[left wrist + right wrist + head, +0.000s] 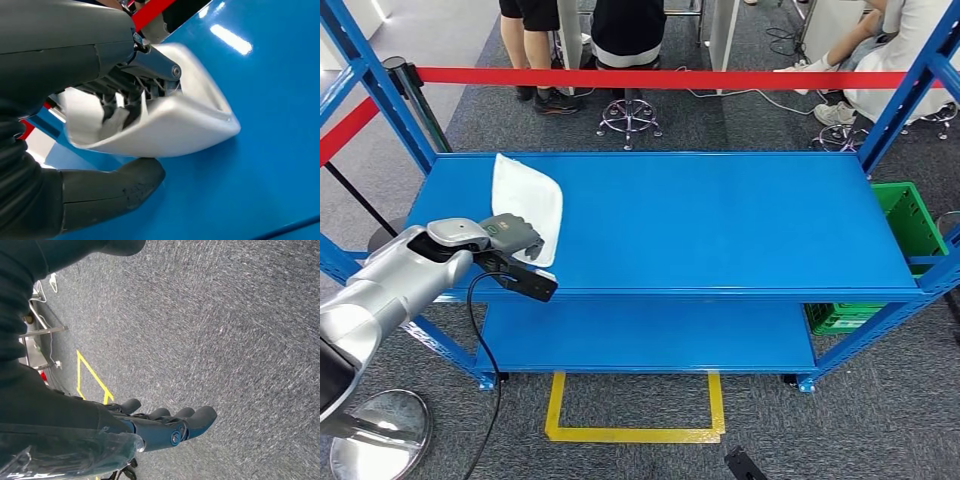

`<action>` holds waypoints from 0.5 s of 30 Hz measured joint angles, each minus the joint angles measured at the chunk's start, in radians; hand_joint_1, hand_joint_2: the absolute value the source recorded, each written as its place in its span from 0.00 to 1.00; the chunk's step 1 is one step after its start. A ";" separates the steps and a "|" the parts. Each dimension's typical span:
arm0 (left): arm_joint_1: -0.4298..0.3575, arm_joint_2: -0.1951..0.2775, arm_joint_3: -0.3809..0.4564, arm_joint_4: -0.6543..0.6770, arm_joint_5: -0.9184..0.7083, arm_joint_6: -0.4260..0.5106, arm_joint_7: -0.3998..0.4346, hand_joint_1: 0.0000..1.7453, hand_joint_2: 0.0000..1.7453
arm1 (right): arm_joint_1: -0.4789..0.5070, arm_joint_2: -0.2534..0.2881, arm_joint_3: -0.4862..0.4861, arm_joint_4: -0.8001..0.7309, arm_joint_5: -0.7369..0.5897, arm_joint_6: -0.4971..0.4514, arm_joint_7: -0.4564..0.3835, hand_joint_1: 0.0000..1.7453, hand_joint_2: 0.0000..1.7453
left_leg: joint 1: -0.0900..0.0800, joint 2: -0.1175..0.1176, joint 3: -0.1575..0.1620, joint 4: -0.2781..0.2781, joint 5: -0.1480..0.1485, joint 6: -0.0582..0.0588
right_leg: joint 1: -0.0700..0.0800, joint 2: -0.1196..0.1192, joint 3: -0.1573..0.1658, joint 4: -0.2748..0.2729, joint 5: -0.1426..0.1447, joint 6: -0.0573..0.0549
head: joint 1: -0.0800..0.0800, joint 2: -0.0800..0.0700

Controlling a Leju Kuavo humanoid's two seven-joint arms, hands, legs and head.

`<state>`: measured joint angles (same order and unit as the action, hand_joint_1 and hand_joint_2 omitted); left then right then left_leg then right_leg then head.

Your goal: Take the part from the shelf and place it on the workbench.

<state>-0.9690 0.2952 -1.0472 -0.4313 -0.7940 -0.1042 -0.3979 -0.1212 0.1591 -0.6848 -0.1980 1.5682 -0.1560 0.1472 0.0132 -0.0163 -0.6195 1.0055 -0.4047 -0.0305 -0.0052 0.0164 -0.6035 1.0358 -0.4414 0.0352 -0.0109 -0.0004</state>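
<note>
The part (pixel 527 195) is a white, shallow, tray-like shell lying at the left end of the blue shelf's top board (pixel 712 220). My left hand (pixel 512 235) is at its near edge. In the left wrist view the dark fingers (pixel 124 95) reach over the rim into the part (pixel 188 125), and the thumb (pixel 113 187) lies under its outer wall against the board, so the hand pinches that wall. My right hand (pixel 166 422) hangs over the grey carpet with its fingers stretched out and nothing in it.
Blue uprights (pixel 373 85) stand at the shelf corners, and a lower board (pixel 644 335) lies below. A green crate (pixel 909 225) sits at the right end. Red barrier tape (pixel 660 78) runs behind, with people and a stool (pixel 628 118) beyond. A yellow floor marking (pixel 633 432) lies in front.
</note>
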 joint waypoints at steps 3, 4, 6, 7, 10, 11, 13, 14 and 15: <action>0.000 0.000 0.000 0.002 0.000 0.002 0.000 1.00 1.00 | 0.000 0.000 0.000 0.000 0.000 0.000 0.000 0.00 1.00 | 0.000 0.000 0.000 0.000 0.000 0.000 | 0.000 0.000 0.000 0.000 0.000 0.000 | 0.000 0.000; 0.000 0.000 0.000 0.003 0.000 0.004 0.000 1.00 1.00 | 0.000 0.000 0.000 0.000 0.000 0.000 0.000 0.00 1.00 | 0.000 0.000 0.000 0.000 0.000 0.000 | 0.000 0.000 0.000 0.000 0.000 0.000 | 0.000 0.000; 0.000 0.001 0.001 0.006 0.000 0.011 0.000 1.00 1.00 | 0.000 0.000 0.000 0.000 0.000 0.000 0.000 0.00 1.00 | 0.000 0.000 0.000 0.000 0.000 0.000 | 0.000 0.000 0.000 0.000 0.000 0.000 | 0.000 0.000; 0.000 0.001 0.001 0.007 0.000 0.014 0.000 1.00 1.00 | 0.000 0.000 0.000 0.000 0.000 0.000 0.000 0.00 1.00 | 0.000 0.000 0.000 0.000 0.000 0.000 | 0.000 0.000 0.000 0.000 0.000 0.000 | 0.000 0.000; 0.001 0.003 0.002 0.009 0.000 0.019 0.000 1.00 1.00 | 0.000 0.000 0.000 0.000 0.000 0.000 0.000 0.00 1.00 | 0.000 0.000 0.000 0.000 0.001 0.000 | 0.000 0.000 0.000 0.000 0.000 0.000 | 0.000 0.000; 0.001 0.003 0.002 0.010 0.000 0.019 0.000 1.00 1.00 | 0.000 0.000 0.000 0.000 0.000 0.000 0.000 0.00 1.00 | 0.000 0.000 0.000 0.000 0.001 0.000 | 0.000 0.000 0.000 0.000 0.000 0.000 | 0.000 0.000; 0.001 0.004 0.003 0.010 0.000 0.020 0.000 1.00 1.00 | -0.001 0.000 0.000 0.000 0.000 0.000 0.000 0.00 1.00 | 0.000 0.000 0.000 0.000 0.001 0.000 | 0.000 0.000 0.000 0.000 0.000 0.000 | 0.000 0.000; 0.000 0.005 0.004 0.010 0.000 0.020 0.000 1.00 1.00 | -0.001 0.000 0.000 0.000 0.000 0.000 0.000 0.00 1.00 | 0.000 0.000 0.000 0.000 0.001 0.000 | 0.000 0.000 0.000 0.000 0.000 0.000 | 0.000 0.000; 0.000 0.006 0.004 0.010 0.000 0.020 -0.001 1.00 1.00 | -0.001 0.000 0.000 0.000 0.000 0.000 0.000 0.00 1.00 | 0.000 0.000 0.000 0.000 0.001 0.000 | 0.000 0.000 0.000 0.000 0.000 0.000 | 0.000 0.000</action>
<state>-0.9685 0.3008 -1.0428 -0.4208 -0.7940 -0.0847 -0.3985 -0.1219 0.1591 -0.6847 -0.1980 1.5682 -0.1556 0.1473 0.0133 -0.0163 -0.6194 1.0055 -0.4041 -0.0305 -0.0051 0.0162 -0.6034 1.0360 -0.4410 0.0350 -0.0108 -0.0002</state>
